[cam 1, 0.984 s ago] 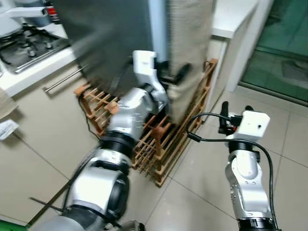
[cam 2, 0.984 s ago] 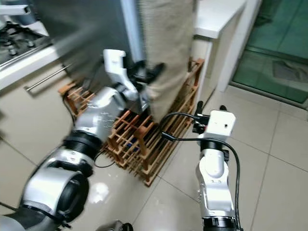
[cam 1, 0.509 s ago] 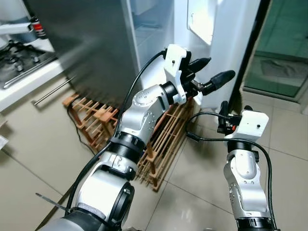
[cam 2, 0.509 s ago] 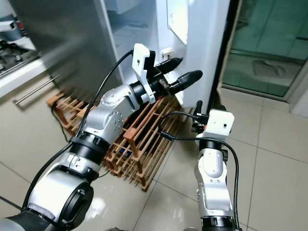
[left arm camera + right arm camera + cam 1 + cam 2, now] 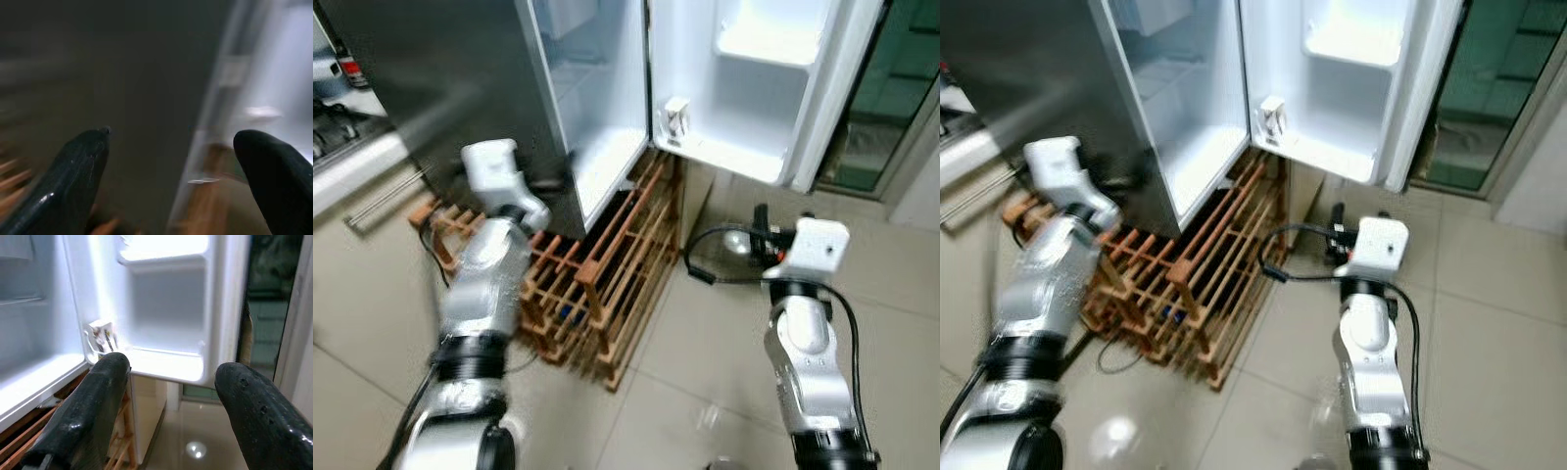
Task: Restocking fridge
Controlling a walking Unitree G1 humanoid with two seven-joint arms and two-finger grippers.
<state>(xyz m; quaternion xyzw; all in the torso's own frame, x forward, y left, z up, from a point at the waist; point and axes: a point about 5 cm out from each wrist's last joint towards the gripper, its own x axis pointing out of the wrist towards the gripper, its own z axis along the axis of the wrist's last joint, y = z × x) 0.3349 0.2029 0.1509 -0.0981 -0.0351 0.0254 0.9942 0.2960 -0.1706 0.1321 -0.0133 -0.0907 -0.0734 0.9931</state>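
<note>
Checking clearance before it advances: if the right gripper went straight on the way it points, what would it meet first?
Probably the open fridge door: the right gripper, fingers open, points at the door's inner shelf. Nothing shows between, though depth is unclear.

The right tool (image 5: 168,418) has its two black fingers (image 5: 83,416) spread wide apart with nothing between them, pointing toward the open fridge door (image 5: 168,308). The door's white inner face is brightly lit, with a moulded door shelf (image 5: 166,254) near its top and a lower ledge (image 5: 166,367) running across it. A small white fitting (image 5: 101,337) sits at the door's lower corner, next to the fridge body. The fridge interior (image 5: 34,318) is pale and white, its bottom edge (image 5: 39,394) slanting down. Beneath that edge lies a wooden slatted rack (image 5: 29,443). The glossy tiled floor (image 5: 195,450) carries a round light reflection. Beyond the door's outer edge there is a dark greenish glass panel (image 5: 266,308).
</note>
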